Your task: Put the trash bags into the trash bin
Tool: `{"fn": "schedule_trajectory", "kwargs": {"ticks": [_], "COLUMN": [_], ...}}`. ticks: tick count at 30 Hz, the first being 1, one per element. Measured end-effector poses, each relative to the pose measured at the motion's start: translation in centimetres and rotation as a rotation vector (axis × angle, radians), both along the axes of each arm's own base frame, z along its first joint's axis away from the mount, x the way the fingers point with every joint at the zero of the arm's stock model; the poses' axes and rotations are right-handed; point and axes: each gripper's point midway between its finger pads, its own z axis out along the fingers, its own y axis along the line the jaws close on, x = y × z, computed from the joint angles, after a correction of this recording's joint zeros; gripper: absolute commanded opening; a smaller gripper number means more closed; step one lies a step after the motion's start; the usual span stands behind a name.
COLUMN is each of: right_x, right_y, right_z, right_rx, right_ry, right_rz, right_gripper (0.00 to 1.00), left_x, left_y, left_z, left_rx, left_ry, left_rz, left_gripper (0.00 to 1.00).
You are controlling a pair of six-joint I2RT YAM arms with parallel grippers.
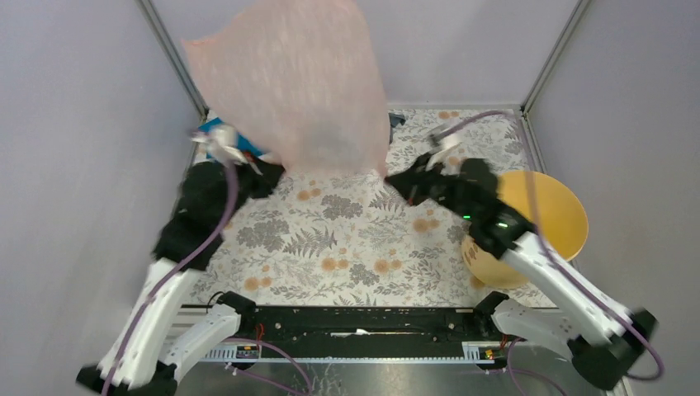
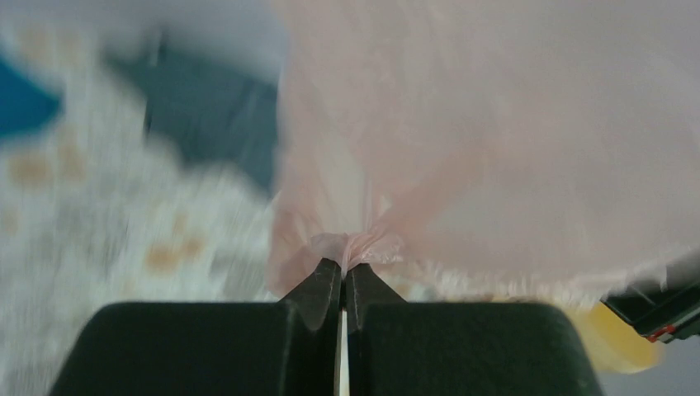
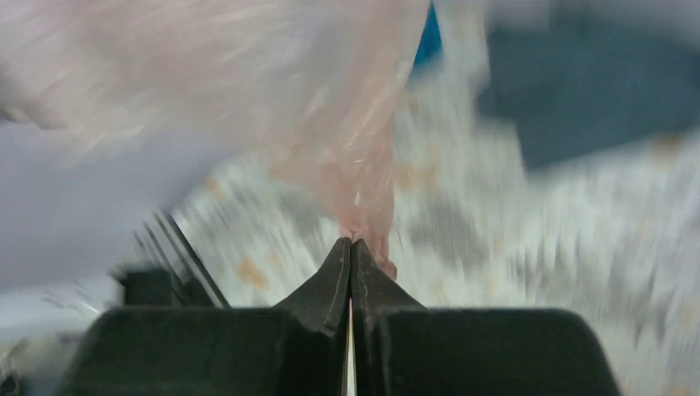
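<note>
2 grippers hold a thin translucent pale pink plastic film bag spread in the air over the desk's far edge.
The left gripper and right gripper each pinch a lower corner, jaws pressed together on the film. The round yellow-orange plastic bucket stands at the right edge, clear of the bag.

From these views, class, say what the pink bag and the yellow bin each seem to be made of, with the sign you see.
The pink bag: probably thin plastic film; translucent, wrinkled, bunched where the left claw and right claw pinch it. The yellow bin: likely rigid moulded plastic; smooth wall holding its round shape.
</note>
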Motion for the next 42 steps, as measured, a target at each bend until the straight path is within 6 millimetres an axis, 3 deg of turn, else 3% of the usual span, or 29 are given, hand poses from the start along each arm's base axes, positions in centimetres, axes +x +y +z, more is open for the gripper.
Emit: {"fn": "schedule_trajectory", "kwargs": {"ticks": [2,3,4,5,6,7,9,10,11,13,15,16,18,19,21,24,26,28,31,36,39,42], "right_x": [1.7,1.7,0.8,-0.3,-1.7,-2.5,-2.0,-1.1,0.1,1.6,1.4,0.9,-0.1,-0.4,-0.2,0.7,1.0,1.0,1.0,0.8,0.4,-0.3], "right_y": [1.9,2.2,1.7,0.9,-0.1,-0.7,-0.4,0.2,1.0,2.0,1.6,1.1,0.1,-0.2,0.1,0.9,1.2,1.1,0.9,-0.4,-2.2,-4.6], "right_z": [-10.9,-17.0,-22.5,-25.8,-28.4,-29.0,-26.5,-23.5,-20.1,-11.9,-4.7,-2.5,-0.8,-0.7,-2.6,-8.5,-13.0,-15.4,-16.1,-14.7,-13.5,-10.9], "right_rx": [-0.128,-0.207,-0.284,-0.34,-0.4,-0.429,-0.422,-0.395,-0.354,-0.243,-0.129,-0.089,-0.051,-0.041,-0.057,-0.137,-0.214,-0.27,-0.297,-0.33,-0.36,-0.373], "right_ry": [0.227,0.364,0.499,0.594,0.687,0.73,0.704,0.653,0.582,0.407,0.241,0.187,0.139,0.131,0.17,0.305,0.417,0.49,0.518,0.501,0.485,0.444], "right_rz": [0.014,0.018,0.011,0.007,-0.001,-0.005,-0.002,0.001,0.003,0.01,0.01,0.005,-0.004,-0.004,-0.005,-0.012,-0.02,-0.03,-0.038,-0.08,-0.134,-0.206], "right_gripper": [0.0,0.0,0.0,0.0,0.0,0.0,0.0,0.0,0.0,0.0,0.0,0.0,0.0,0.0,0.02,0.16,0.32,0.46,0.64,0.95,1.0,1.0], "left_x": [2.3,2.5,1.9,0.8,-0.5,-1.6,-1.5,-0.8,0.0,1.9,3.3,3.6,3.7,3.7,3.8,4.2,4.6,5.1,5.6,6.1,6.2,6.3], "left_y": [-1.3,-1.5,-1.4,-1.0,-0.5,-0.1,-0.1,-0.2,-0.4,-1.0,-1.2,-1.0,-0.4,0.1,1.0,2.1,2.6,3.1,3.8,4.3,4.3,4.1], "left_z": [-11.1,-16.9,-21.3,-24.7,-26.8,-27.5,-24.8,-22.0,-19.2,-11.8,-4.9,-2.4,-0.6,-0.4,-1.2,-3.6,-5.5,-7.3,-9.4,-11.8,-12.6,-13.0], "left_rx": [0.091,0.145,0.191,0.23,0.26,0.279,0.274,0.264,0.255,0.218,0.176,0.16,0.152,0.153,0.166,0.205,0.236,0.271,0.309,0.351,0.36,0.365], "left_ry": [0.274,0.426,0.552,0.657,0.732,0.765,0.689,0.621,0.553,0.366,0.173,0.095,0.026,0.009,0.007,0.042,0.072,0.101,0.132,0.162,0.173,0.18], "left_rz": [-0.01,-0.013,-0.015,-0.018,-0.021,-0.023,-0.033,-0.035,-0.035,-0.034,-0.018,-0.001,0.033,0.056,0.106,0.161,0.192,0.222,0.258,0.286,0.283,0.273], "left_gripper": [0.0,0.0,0.0,0.0,0.0,0.0,0.0,0.0,0.0,0.0,0.0,0.0,0.0,0.0,0.0,0.0,0.0,0.0,0.0,0.0,0.0,0.0]}}
